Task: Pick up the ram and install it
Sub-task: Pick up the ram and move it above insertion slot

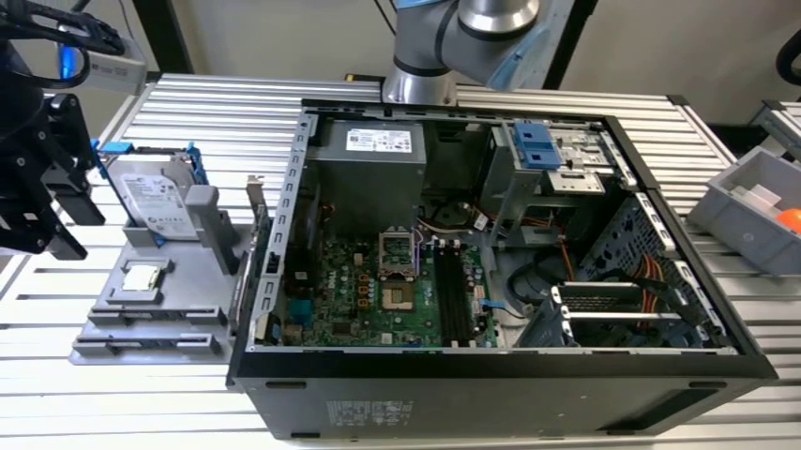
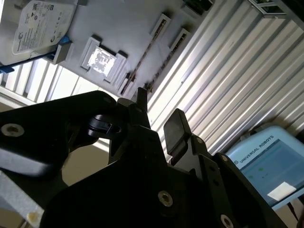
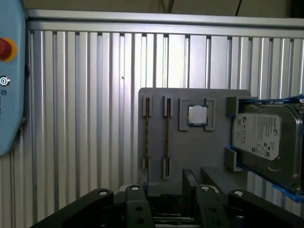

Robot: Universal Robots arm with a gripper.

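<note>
Two ram sticks stand on edge in slots of a grey holder tray [image 3: 190, 152]. One ram [image 3: 166, 137] lies in line with the gap between my fingers, and the other ram [image 3: 146, 137] is in the slot beside it. In the second wrist view they show as thin lines, one of them the ram [image 2: 142, 54]. My gripper [image 3: 166, 183] hangs above the tray, open, with nothing between its black fingers [image 2: 175, 127]. In the exterior view the gripper [image 1: 56, 225] is at the left, over the tray [image 1: 150, 323]. The open computer case [image 1: 501, 370] shows dark memory slots [image 1: 453, 295] on its motherboard.
The tray also holds a silver hard drive in a blue frame [image 3: 266, 135] and a small square processor chip [image 3: 197, 115]. A light-blue pendant [image 3: 9, 76] lies on the ribbed metal table. A grey bin [image 1: 751, 202] stands at the exterior view's right.
</note>
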